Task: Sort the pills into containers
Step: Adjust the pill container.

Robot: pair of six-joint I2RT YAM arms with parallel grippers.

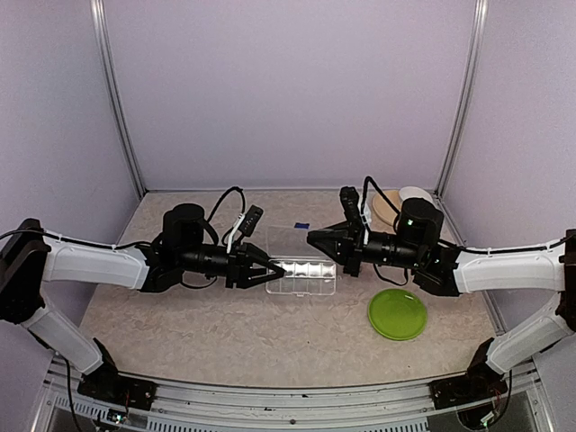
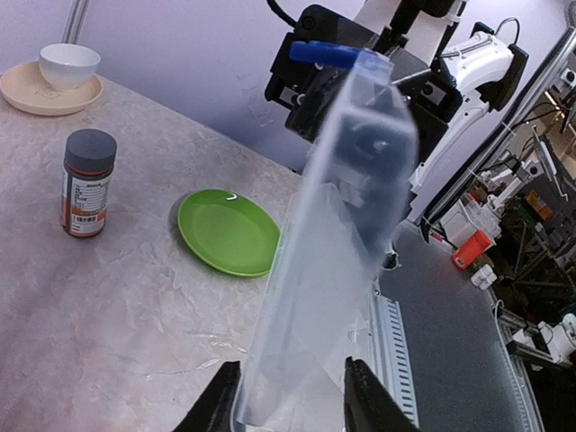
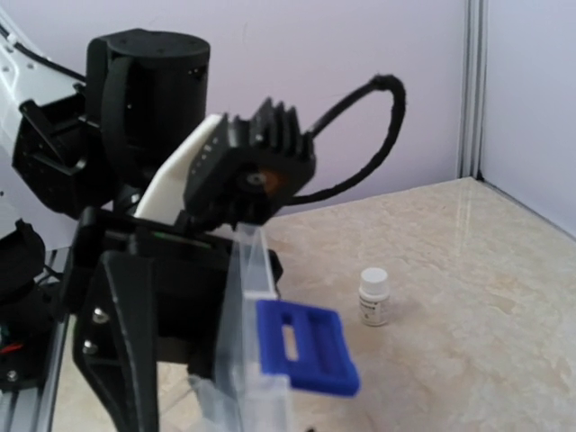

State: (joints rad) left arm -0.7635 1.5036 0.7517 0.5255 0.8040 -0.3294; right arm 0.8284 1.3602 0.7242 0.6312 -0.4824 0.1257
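The left claw [image 2: 290, 409] is clamped on the near end of the clear pill box [image 2: 328, 270], with a dark finger [image 2: 220, 400] on either side of it. In the left wrist view the box runs straight away from that claw. The top view shows it over the middle of the worktop [image 1: 198, 324], its row of compartments along the near side and its clear lid [image 1: 297, 245] swung open toward the back. The box is lifted off the worktop.

The blue latch [image 3: 306, 346] sits on the lid's far edge, just in front of the right wrist camera. The right claw [image 1: 315, 239] hangs over the lid close to that latch; its fingers are nearly together.

Both arms reach inward from the outer sides, forearms low and nearly level, so the claws face each other across the box.

To the right of the box lies the green plate [image 1: 397, 313]. Farther back stand a dark bottle [image 2: 88, 183], a small white bottle [image 3: 373, 295] and the white bowl [image 2: 69, 63] on a tan saucer [image 2: 36, 93].
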